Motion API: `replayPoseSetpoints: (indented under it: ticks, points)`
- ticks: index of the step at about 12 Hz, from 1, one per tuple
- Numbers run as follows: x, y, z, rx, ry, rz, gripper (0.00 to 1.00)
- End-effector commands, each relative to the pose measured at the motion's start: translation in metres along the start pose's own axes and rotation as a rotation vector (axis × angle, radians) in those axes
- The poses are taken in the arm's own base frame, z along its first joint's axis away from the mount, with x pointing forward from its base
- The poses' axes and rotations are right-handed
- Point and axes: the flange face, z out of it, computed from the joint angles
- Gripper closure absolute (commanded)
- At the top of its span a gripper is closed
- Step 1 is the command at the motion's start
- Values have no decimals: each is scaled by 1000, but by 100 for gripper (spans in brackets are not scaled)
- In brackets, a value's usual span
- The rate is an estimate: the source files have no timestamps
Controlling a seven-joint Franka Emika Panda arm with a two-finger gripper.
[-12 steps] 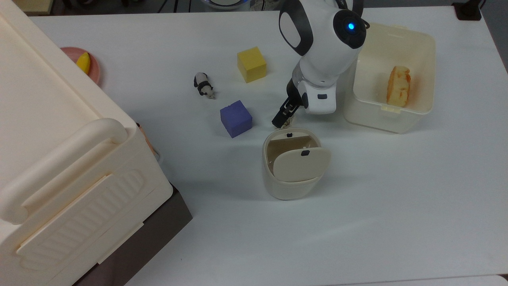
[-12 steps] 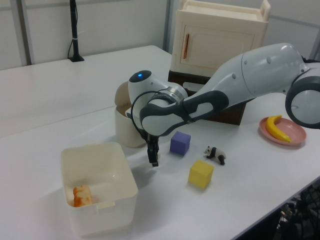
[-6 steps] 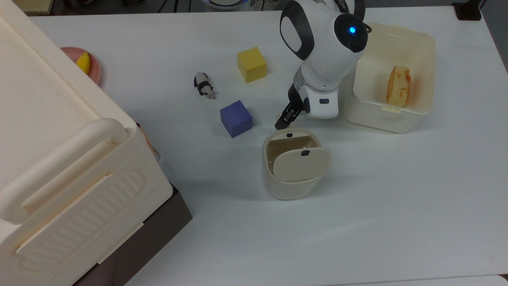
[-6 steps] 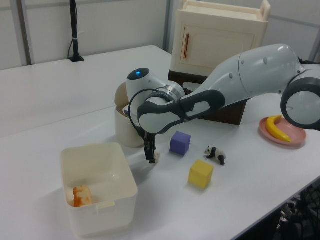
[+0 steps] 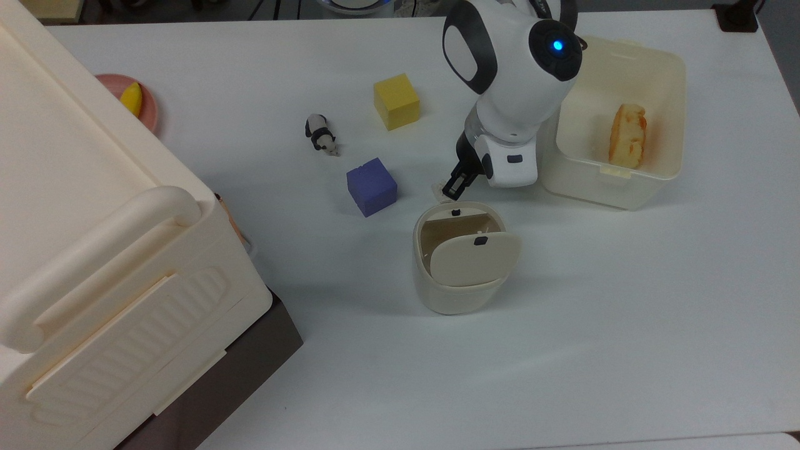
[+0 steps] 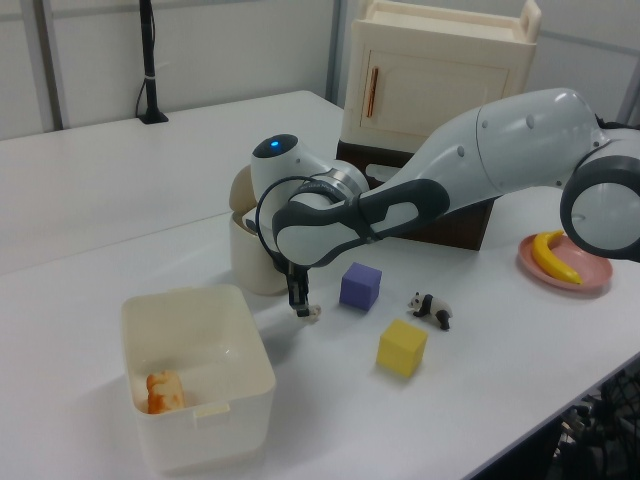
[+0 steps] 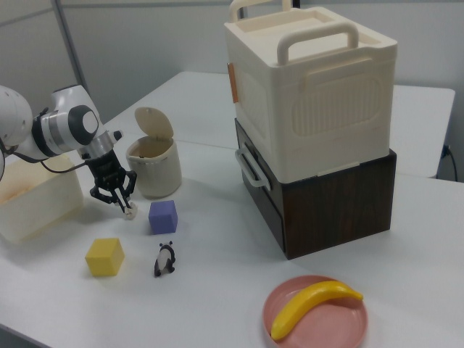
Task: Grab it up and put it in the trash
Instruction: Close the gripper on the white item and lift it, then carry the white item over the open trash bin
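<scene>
While the gripper (image 7: pixel 123 205) hangs low over the table (image 5: pixel 625 312), its two fingers stand a little apart around the tissue wad (image 7: pixel 130 212), which in the right view sits at the fingertips. I cannot tell whether the wad is already off the table or only pinched against it; in the left view it shows as a pale lump (image 6: pixel 313 313) just beside the fingers, close to the surface.

The wad is between the purple cube (image 5: pixel 372 186) and the trash bin (image 5: pixel 459 300), just behind the bin's rim in the top view. The bin's flap lid (image 5: pixel 475 257) is tilted and leaves an opening on the side toward the gripper.

To do this step well, I think the fingers should close fully on the soft paper before any lift, because a loose wad slips out easily. Then the lift should go straight up, high enough to pass the rim, and the release should be over the open part, not over the flap.

The wrist points down, slightly tilted, and the forearm reaches in beside the large tub (image 5: pixel 662 169) with the orange food (image 5: pixel 628 135) in it.
</scene>
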Motion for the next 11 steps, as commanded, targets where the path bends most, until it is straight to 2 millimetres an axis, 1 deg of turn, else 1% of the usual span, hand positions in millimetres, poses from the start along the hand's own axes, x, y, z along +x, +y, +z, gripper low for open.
replayPoseSetpoints:
  ticks: [1,2,3,4,5,6,7,8,9,10,11]
  points:
    - [2,-2,-1,-8,5,-9,100]
    - [3,0,-14,-22,22,46,100]
    - [5,1,-51,-47,53,84,100]
    - [-4,-10,-91,-44,46,93,100]
    - [-16,-11,-133,-28,72,122,100]
    - [-31,-10,-168,-12,78,149,100]
    - [-45,-6,-196,-17,90,172,100]
    - [-55,2,-208,-9,99,196,100]
    - [-69,23,-204,-10,100,240,100]
    - [-78,43,-192,-8,99,280,100]
    - [-78,61,-189,-40,161,302,100]
